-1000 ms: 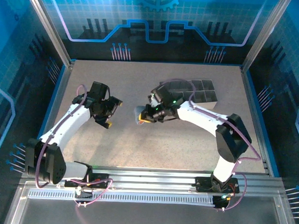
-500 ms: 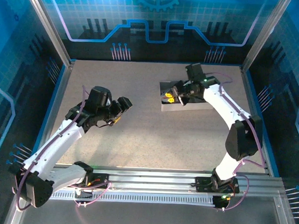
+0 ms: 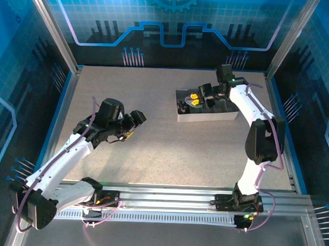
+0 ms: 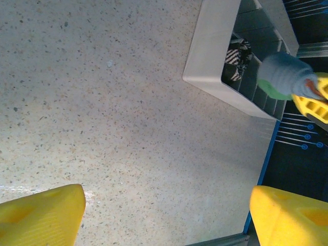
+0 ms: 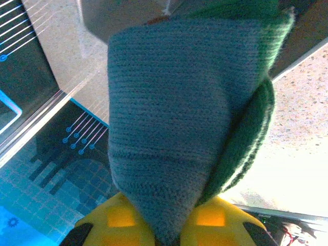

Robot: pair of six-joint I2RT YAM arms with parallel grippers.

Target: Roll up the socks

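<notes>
Right end effector (image 5: 164,228) grips blue-grey sock (image 5: 174,102); left end effector (image 4: 165,218) spread wide.

Top camera high, looking down; left wrist downward, shares tray (image 3: 205,118) (image 4: 210,51); right wrist close-up.

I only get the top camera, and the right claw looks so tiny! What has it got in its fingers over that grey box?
Observer: The right gripper is shut on a bundled-up blue-grey sock with a green cuff. The right wrist view shows it close up.
Operator: Is something in the box already?
Observer: Yes. In the left wrist view, a black sock with white stripes lies in one compartment of the grey tray.
Operator: Is the left claw holding anything?
Observer: No. The left gripper is open, with bare table between its yellow fingers.
</notes>
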